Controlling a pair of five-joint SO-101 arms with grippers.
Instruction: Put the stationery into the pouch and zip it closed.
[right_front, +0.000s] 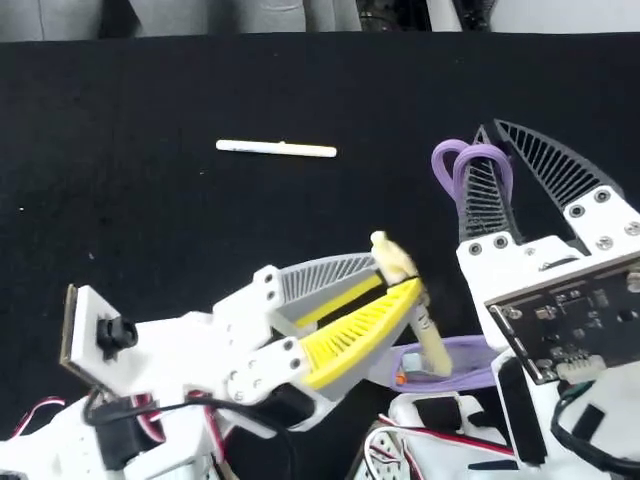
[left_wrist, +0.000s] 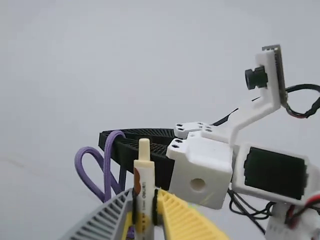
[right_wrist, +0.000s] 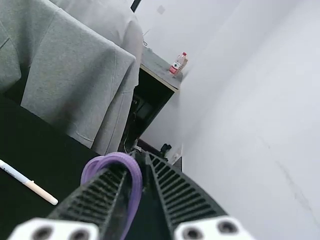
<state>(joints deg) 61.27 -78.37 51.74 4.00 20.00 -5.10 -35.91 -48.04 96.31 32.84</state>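
**Tabletop** (right_front: 150, 220): black and matte, seen from above in the high view.

**Pen** (right_front: 277, 149): white and slim. It lies flat toward 12 o'clock of the tabletop, its length running 9 to 3. It is well apart from both arms and nothing touches it. In the right wrist view it shows as a white shaft with a cream end (right_wrist: 30, 184).

**Left pincer** (right_front: 400, 278): one grey finger and one yellow. It sits at about 5 o'clock in the high view and its tips point toward 2. It is clenched on the marker.

**Marker** (right_front: 430, 335): cream, with a stubby cap. It is gripped mid-shaft between the grey and yellow fingers and crosses them at a tilt. The capped end points to 11 o'clock and the other end to 5. In the left wrist view it stands upright, with the cap (left_wrist: 143, 160) clear above the fingers.

**Right pincer** (right_front: 492, 128): black ribbed fingers on a white body. It sits at about 3 o'clock in the high view with its tips toward 12, and the tips are drawn together. It is clenched on the loop.

**Loop** (right_front: 450, 160): purple cord, doubled. It curls over the 9 o'clock finger of the right pincer and runs down between the two fingers (right_wrist: 115, 159).

**Pouch** (right_front: 460, 365): purple. It lies at 5 o'clock under the right arm, partly hidden, and the marker's lower end is just over it. I cannot tell whether the loop joins it, or how its zip stands.

**Background, right wrist view**: a small bottle (right_wrist: 178, 63) stands on a shelf.
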